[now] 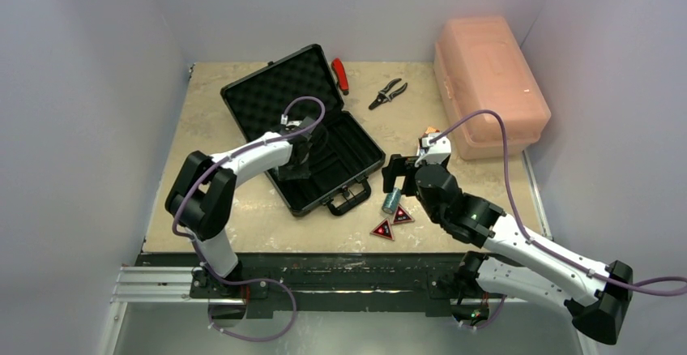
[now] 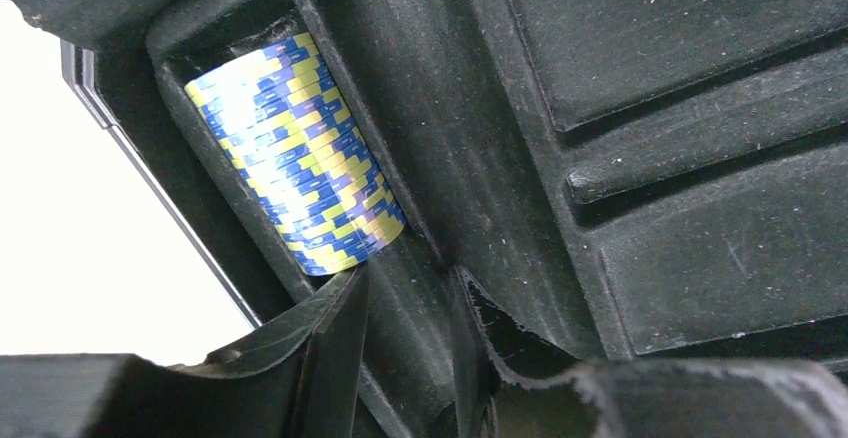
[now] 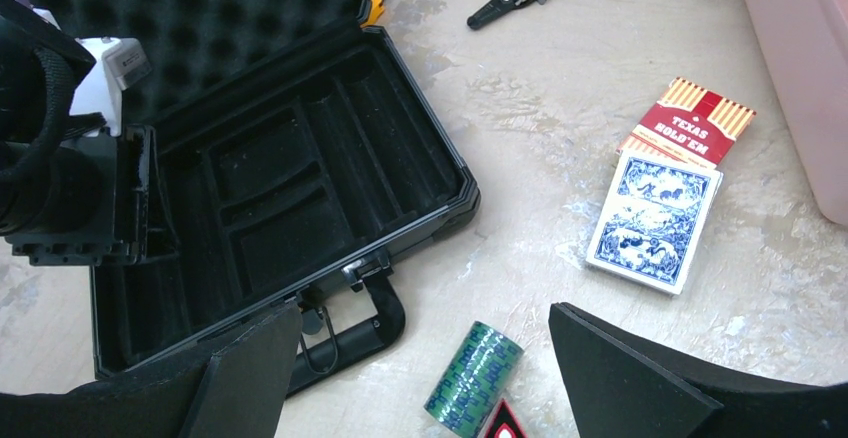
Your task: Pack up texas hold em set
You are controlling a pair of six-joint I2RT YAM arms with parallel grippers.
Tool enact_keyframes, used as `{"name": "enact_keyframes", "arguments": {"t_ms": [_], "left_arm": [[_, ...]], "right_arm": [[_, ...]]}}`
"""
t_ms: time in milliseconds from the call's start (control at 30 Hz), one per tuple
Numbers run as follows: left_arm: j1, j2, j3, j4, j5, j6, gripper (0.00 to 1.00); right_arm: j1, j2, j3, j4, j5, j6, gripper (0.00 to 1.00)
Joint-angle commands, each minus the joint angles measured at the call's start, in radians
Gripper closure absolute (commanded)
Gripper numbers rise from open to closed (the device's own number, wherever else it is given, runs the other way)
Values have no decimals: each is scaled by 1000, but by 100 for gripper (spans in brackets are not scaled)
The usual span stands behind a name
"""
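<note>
Nearest, two triangles [image 1: 382,228] lie beside a loose chip roll [image 3: 473,376], just off the case [image 3: 270,248]. My right gripper [image 1: 397,175] hangs over that roll, jaws wide and empty. Beyond it, the blue deck [image 3: 655,220] touches the red deck [image 3: 700,130] on the table [image 3: 520,108]. My left gripper [image 2: 405,293] sits inside the open case, jaws slightly apart and holding nothing, its tips at a second roll [image 2: 297,158] lying in its slot.

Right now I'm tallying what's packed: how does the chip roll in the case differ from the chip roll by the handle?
The chip roll in the case sits in a slot of the black case; the chip roll by the handle lies on the table. The first is striped blue and yellow, the second teal. The left claw is at the first; the open right claw hangs over the second. Both lie on their sides.
</note>
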Motion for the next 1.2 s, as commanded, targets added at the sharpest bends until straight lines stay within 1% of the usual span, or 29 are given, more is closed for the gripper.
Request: {"name": "enact_keyframes", "arguments": {"t_ms": [0,100,233,300,367,400,467,733,800,900,967,1067,1167], "left_arm": [[23,-40,-4,42,-64,64,63],[21,-86,-26,66,-40,93,57],[21,-160,-52,55,-37,104,39],[21,-207,-65,39,-45,98,28],[21,-256,-75,28,-39,105,7],[21,-278,-77,22,-36,114,2],[21,-318,-68,-7,-36,126,0],[19,-521,-57,-98,-51,180,0],[19,-577,-41,-126,-27,189,0],[19,-664,-5,-162,29,248,0],[19,-724,1,-184,25,283,0],[19,-811,-29,-196,-17,349,0],[19,-897,-120,-148,-57,413,0]], "right_arm": [[-2,3,18,10,15,-4,1],[-2,8,21,3,18,2,1],[-2,6,23,-18,20,19,1],[-2,3,19,-30,20,30,1],[-2,-1,16,-41,21,42,1],[-2,-3,13,-46,23,49,1],[-2,-5,10,-59,37,68,1],[-2,-8,17,-126,100,159,1],[-2,-9,16,-137,112,174,1],[-2,-6,12,-146,129,182,1],[-2,0,6,-147,148,183,1],[-2,20,7,-146,169,172,1],[-5,53,32,-160,192,161,1]]}}
